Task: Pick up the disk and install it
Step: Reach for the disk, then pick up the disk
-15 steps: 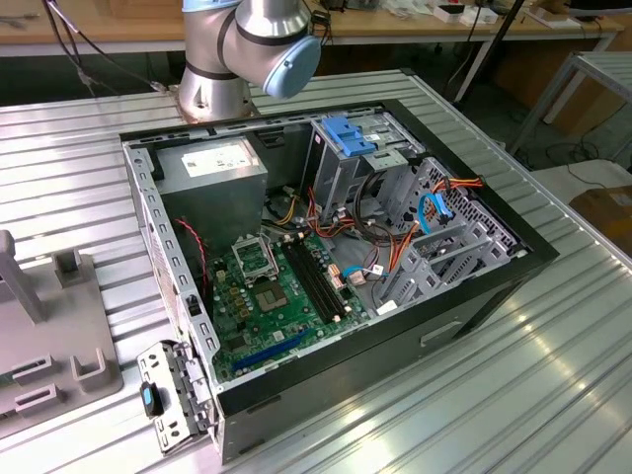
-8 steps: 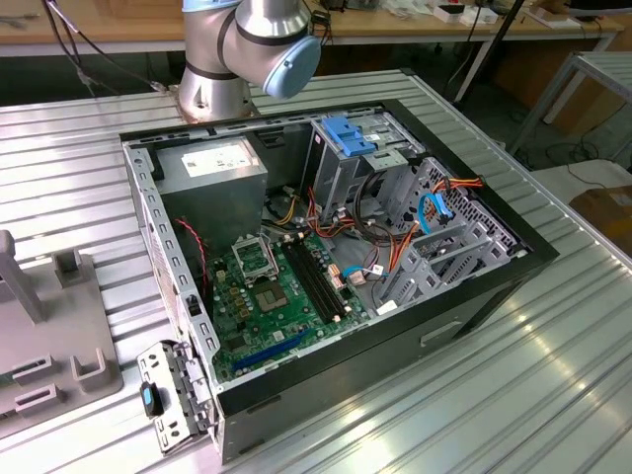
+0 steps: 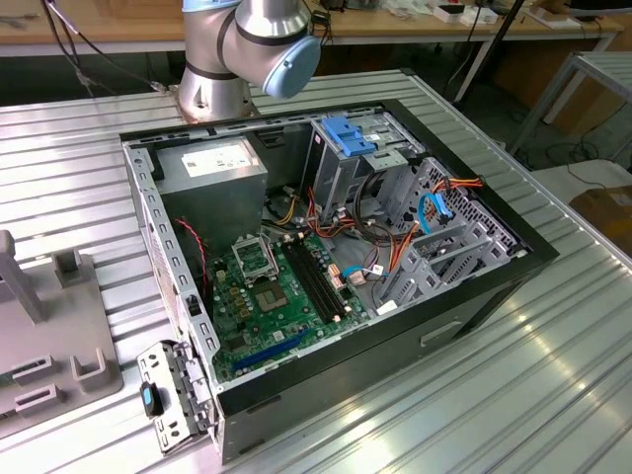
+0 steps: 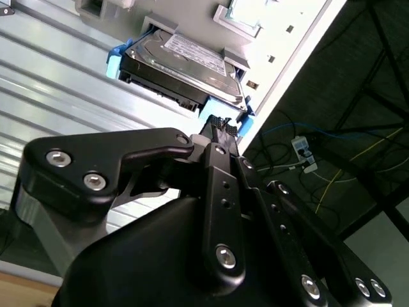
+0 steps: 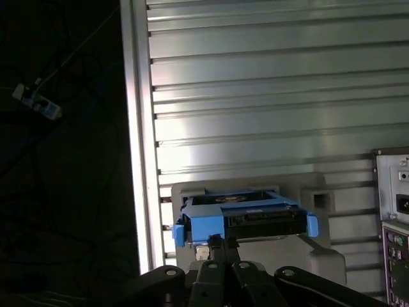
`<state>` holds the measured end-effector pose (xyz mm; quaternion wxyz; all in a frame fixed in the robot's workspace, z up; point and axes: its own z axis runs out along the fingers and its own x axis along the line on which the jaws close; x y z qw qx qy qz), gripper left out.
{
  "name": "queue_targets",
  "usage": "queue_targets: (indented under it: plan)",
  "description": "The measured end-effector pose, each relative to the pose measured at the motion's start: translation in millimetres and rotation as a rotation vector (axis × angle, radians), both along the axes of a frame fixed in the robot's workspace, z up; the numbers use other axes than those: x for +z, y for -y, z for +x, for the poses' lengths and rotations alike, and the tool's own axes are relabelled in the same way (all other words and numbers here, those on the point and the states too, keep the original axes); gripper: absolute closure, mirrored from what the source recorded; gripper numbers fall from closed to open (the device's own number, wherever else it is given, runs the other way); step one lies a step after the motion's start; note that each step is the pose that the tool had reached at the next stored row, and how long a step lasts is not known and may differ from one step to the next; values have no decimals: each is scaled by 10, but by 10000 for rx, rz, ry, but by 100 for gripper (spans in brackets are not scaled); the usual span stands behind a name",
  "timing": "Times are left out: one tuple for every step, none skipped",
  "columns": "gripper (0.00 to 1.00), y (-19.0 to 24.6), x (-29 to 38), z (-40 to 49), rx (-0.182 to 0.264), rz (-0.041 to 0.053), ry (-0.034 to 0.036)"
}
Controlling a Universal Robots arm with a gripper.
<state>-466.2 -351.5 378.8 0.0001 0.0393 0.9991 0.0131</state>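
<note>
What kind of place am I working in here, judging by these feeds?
Most likely a robotics lab or workshop test cell. The arm's base stands on a ribbed metal table beside an open computer case, with wooden workbenches behind and a power strip on the floor.

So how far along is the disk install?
Nothing looks done yet: the disk lies on its grey holder on the table, outside the computer case. In hand: the gripper is right at its blue rail. Lifting and installing both remain.

Silver arm (image 3: 210,54), blue joint cap (image 3: 293,65); black bolted tool (image 4: 220,132).
</note>
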Motion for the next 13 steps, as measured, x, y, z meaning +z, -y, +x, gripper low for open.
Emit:
queue_targets:
  plan:
    - [89, -1, -3, -24, 21, -4, 1]
    - [89, -1, -4, -28, 27, -5, 1]
    - [89, -1, -3, -29, 25, -5, 1]
    - [89, -1, -4, -36, 25, -5, 1]
    - [89, -1, -4, -43, 25, -5, 1]
    - [89, -1, -4, -43, 25, -6, 1]
    - [89, -1, -4, -43, 26, -6, 1]
    - [89, -1, -4, -43, 26, -5, 1]
    - [89, -1, -4, -44, 26, -6, 1]
    - [89, -1, -4, -44, 26, -6, 1]
    - [89, -1, -3, -44, 26, -5, 1]
    - [89, -1, -4, -44, 25, -6, 1]
    - [89, -1, -4, -44, 25, -6, 1]
